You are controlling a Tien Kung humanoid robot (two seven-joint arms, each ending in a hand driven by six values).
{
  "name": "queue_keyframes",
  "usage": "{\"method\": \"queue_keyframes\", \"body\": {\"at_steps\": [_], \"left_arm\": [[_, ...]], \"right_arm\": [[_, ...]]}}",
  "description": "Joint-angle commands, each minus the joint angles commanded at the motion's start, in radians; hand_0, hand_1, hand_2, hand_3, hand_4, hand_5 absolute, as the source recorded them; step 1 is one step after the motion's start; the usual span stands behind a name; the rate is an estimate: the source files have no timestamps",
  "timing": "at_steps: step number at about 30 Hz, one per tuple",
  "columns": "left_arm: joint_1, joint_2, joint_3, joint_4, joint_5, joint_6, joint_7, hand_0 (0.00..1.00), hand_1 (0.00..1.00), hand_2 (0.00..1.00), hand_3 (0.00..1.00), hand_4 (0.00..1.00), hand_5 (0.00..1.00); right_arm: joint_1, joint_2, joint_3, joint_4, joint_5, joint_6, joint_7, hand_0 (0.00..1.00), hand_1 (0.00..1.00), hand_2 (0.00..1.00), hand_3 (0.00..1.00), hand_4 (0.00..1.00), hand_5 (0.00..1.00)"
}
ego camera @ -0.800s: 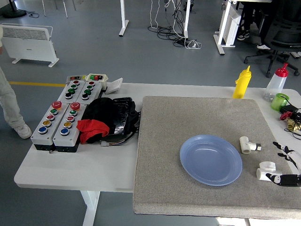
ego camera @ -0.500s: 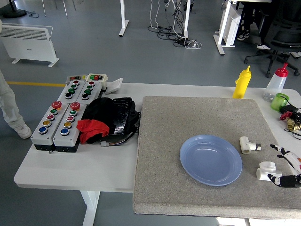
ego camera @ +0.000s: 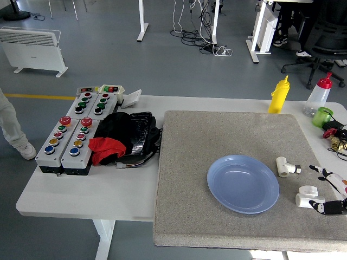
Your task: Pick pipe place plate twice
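Head view: at frame left, several button control boxes (ego camera: 70, 135) and a black-and-red bundle (ego camera: 122, 138) sit on the white table (ego camera: 81, 189), well clear of the work. A grey mat (ego camera: 217, 227) fills the centre, with an empty blue plate (ego camera: 243, 184) on it. Right of the plate lie two white pipe fittings, one (ego camera: 286, 167) above the other (ego camera: 304, 195). At the right edge, the right hand (ego camera: 329, 190) has its fingers spread around the lower fitting, holding nothing, seemingly poised to grasp. Squeeze bottles (ego camera: 280, 95) stand upper right.

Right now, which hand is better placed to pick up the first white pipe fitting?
The right hand. Its fingers are open beside the nearer white plastic pipe fitting, right of the round blue plate. The left arm is out of view.
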Motion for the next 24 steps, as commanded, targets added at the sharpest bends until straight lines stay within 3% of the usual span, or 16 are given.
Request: {"method": "queue_keyframes", "body": {"at_steps": [13,24], "left_arm": [[-0.007,0.000,0.003,0.000,-0.004,0.000,0.000,0.628,0.643,0.666,0.725,0.505,0.998],[-0.012,0.000,0.002,0.000,0.001,0.001,0.004,0.629,0.641,0.667,0.725,0.507,0.998]], "right_arm": [[0.037,-0.011,-0.067,-0.030,-0.061,0.024,-0.029,0.950,0.909,0.998,0.964,0.722,0.002],[0.059,-0.009,-0.107,-0.070,-0.080,0.003,-0.022,0.916,0.881,0.972,0.888,0.708,0.002]]}}
